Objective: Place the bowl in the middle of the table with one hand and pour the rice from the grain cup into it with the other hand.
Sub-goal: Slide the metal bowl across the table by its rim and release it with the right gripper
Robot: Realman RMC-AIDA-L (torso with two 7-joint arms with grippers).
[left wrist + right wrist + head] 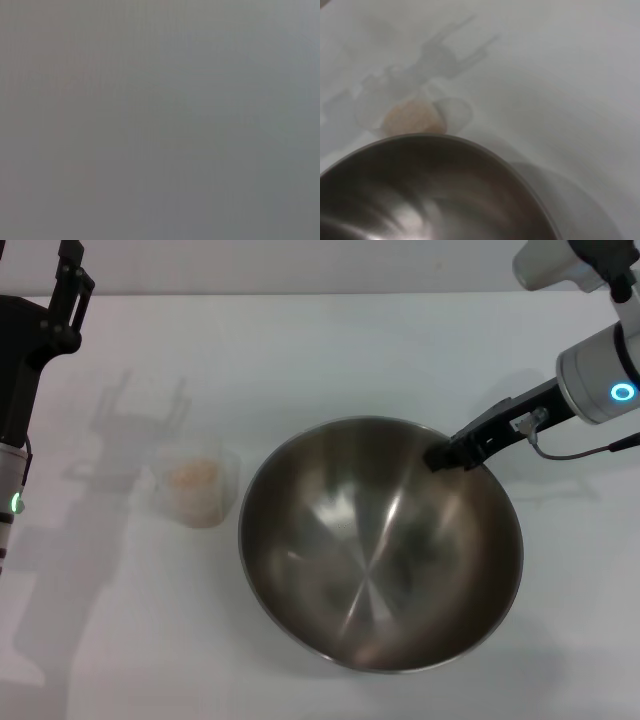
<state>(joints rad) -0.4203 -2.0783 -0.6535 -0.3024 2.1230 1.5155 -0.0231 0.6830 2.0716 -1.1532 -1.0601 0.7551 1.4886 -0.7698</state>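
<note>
The steel bowl (380, 550) sits on the white table (330, 350), near its middle, and it is empty. My right gripper (443, 455) is shut on the bowl's far right rim. The grain cup (196, 486) stands upright left of the bowl, a small gap apart, with rice (192, 474) inside. My left gripper (72, 285) hangs high at the far left, well away from the cup and empty; its shadow on the table shows two spread prongs. The right wrist view shows the bowl's rim (445, 140) and the cup (415, 117) beyond it. The left wrist view shows only flat grey.
The left arm's dark body (18, 390) runs down the left edge of the head view. The gripper's shadow (150, 405) lies on the table behind the cup. A cable (580, 452) hangs by the right wrist.
</note>
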